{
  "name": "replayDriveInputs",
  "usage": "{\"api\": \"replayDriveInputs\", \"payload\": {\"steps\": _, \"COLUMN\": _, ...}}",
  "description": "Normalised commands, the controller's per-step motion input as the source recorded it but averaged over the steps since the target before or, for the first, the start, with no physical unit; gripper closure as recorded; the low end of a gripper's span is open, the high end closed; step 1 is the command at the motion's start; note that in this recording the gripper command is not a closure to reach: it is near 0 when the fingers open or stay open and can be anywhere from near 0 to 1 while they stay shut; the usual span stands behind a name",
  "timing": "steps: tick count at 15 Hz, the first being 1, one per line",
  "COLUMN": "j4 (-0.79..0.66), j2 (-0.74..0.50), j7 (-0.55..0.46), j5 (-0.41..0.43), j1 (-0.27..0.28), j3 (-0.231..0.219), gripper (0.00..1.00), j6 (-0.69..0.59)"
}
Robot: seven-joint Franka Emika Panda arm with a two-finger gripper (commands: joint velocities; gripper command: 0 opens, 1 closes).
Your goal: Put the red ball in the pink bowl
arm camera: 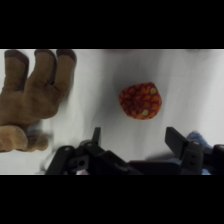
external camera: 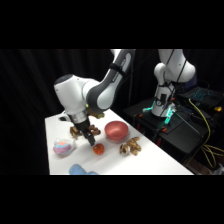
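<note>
The red ball [external camera: 98, 148] lies on the white table, a small red-orange ball with yellowish speckles [arm camera: 140, 100]. My gripper [external camera: 92, 138] hangs just above and left of it in the side view. In the wrist view the gripper [arm camera: 135, 142] is open, with the two black fingers [arm camera: 176, 141] spread wider than the ball; the ball sits beyond the fingertips, not between them. The pink bowl [external camera: 116, 130], round and dull reddish-pink, stands upright a short way to the ball's upper right; it is out of the wrist view.
A brown plush toy [external camera: 131, 146] lies right of the ball, another [external camera: 77, 131] behind the gripper and at the wrist view's left [arm camera: 32, 95]. A pastel plush lump [external camera: 63, 146] sits at left. A blue object [external camera: 80, 170] lies at the table's front edge.
</note>
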Motion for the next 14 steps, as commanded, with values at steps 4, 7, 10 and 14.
{"api": "replayDriveInputs", "payload": {"steps": 4, "j4": 0.57, "j2": 0.38, "j7": -0.2, "j5": 0.064, "j1": -0.103, "j3": 0.09, "gripper": 0.0, "j6": -0.33}}
{"api": "replayDriveInputs", "payload": {"steps": 7, "j4": 0.37, "j2": 0.21, "j7": -0.17, "j5": 0.08, "j1": -0.062, "j3": 0.107, "gripper": 0.0, "j6": -0.35}}
{"api": "replayDriveInputs", "payload": {"steps": 10, "j4": 0.23, "j2": 0.1, "j7": -0.16, "j5": 0.084, "j1": -0.025, "j3": 0.1, "gripper": 0.0, "j6": -0.32}}
{"api": "replayDriveInputs", "payload": {"steps": 14, "j4": 0.05, "j2": -0.02, "j7": -0.16, "j5": 0.097, "j1": -0.024, "j3": 0.063, "gripper": 0.0, "j6": -0.2}}
